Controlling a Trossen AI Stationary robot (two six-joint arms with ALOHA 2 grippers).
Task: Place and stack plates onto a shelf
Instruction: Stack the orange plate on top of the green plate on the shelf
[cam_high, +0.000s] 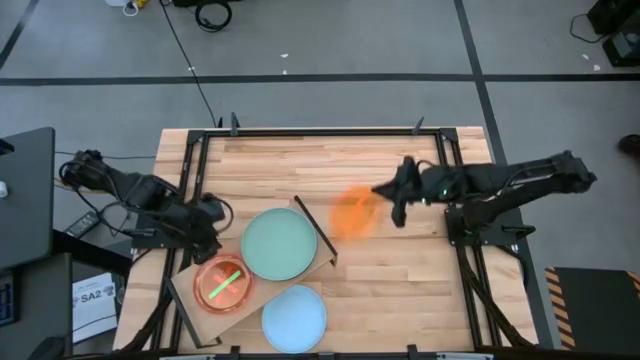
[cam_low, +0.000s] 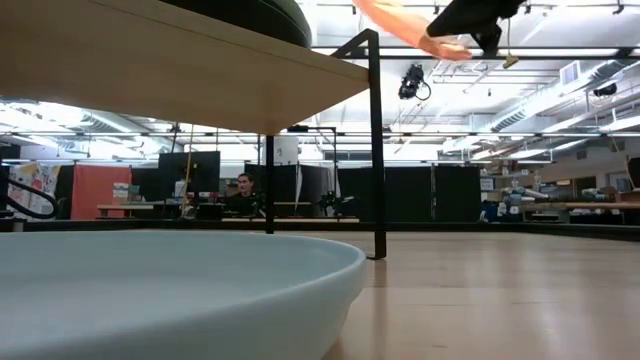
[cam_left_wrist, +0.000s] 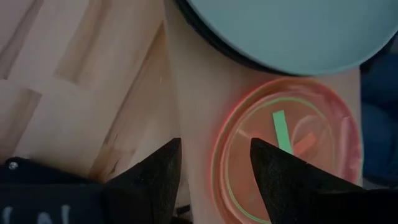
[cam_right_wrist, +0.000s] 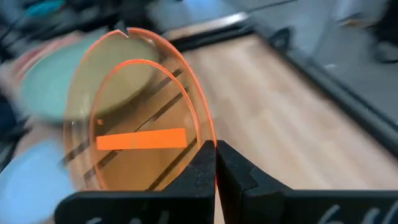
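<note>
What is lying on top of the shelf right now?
On the shelf lie a mint-green plate and a pink plate with neon-green inside. A dark rim shows under the mint one; the rest is covered. The right gripper holds the orange plate aloft.

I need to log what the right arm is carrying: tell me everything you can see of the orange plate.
The orange plate is small, round, translucent plastic by its look, with a bright rim and an orange strip across its face. It hangs tilted in the air over the tabletop, right of the shelf, its edge pinched in the right pincer.
</note>
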